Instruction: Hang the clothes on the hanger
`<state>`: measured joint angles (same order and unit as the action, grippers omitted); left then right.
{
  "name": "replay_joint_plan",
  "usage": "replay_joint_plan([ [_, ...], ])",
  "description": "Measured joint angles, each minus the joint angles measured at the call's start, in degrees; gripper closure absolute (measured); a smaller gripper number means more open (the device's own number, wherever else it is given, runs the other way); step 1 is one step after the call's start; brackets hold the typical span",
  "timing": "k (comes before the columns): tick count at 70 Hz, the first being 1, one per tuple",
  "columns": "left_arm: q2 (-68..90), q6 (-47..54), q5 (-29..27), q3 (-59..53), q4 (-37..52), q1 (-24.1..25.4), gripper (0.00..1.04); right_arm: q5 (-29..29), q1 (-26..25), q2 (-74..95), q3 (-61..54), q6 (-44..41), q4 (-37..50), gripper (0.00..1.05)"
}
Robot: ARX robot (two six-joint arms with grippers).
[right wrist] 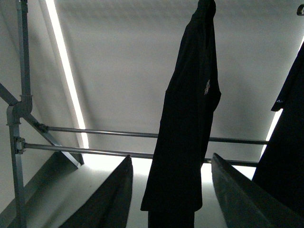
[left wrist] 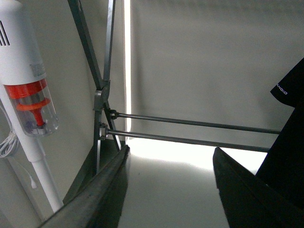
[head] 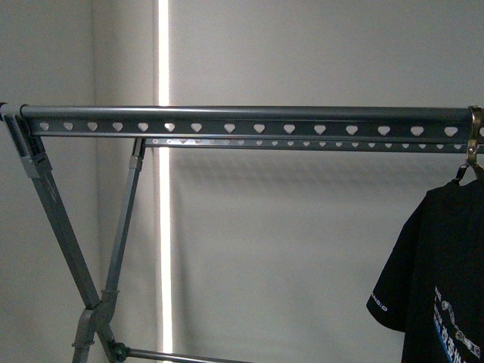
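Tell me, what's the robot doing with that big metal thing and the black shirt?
Right now the robot holds nothing. A black T-shirt already hangs by a hook at the right end of the grey drying rack. The left tool and right tool are both open and empty, low by the rack's bottom bars. The right wrist view shows another dark garment hanging too.

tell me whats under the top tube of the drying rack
Below the tube run strips with heart-shaped holes. The black T-shirt hangs under its right end from a hook; the frame edge cuts off the rest.
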<state>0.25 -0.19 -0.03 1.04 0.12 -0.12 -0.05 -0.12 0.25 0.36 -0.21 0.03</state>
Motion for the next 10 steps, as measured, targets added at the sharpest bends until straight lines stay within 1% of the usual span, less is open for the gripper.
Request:
replay_joint_plan([
  [1,0.0,-0.02,0.0,0.0,0.0,0.0,0.36,0.0,0.0,0.0,0.0,0.0,0.0,0.42],
  [5,0.0,0.0,0.0,0.0,0.0,0.0,0.24,-0.02,0.0,0.0,0.0,0.0,0.0,0.3],
  [10,0.0,-0.02,-0.02,0.0,0.0,0.0,0.1,-0.02,0.0,0.0,0.0,0.0,0.0,0.18],
])
